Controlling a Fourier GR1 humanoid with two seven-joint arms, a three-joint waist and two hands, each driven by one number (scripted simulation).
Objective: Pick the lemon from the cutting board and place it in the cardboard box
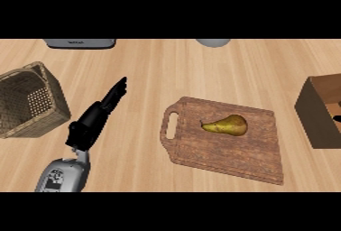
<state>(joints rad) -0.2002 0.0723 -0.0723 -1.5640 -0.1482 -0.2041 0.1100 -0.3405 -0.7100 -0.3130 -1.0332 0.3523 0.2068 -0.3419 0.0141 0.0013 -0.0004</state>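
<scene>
The pear point(226, 125) lay on the cutting board point(220, 155), right of centre. My left hand point(93, 119) hovered at centre left, fingers straight, holding nothing. Only a dark sliver of my right hand point(338, 118) showed at the right edge, by the cardboard box point(318, 115); its state I couldn't tell.

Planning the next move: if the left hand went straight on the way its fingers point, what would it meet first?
Probably nothing: the left hand points away and slightly right over the counter, passing right of the grey appliance.
</scene>
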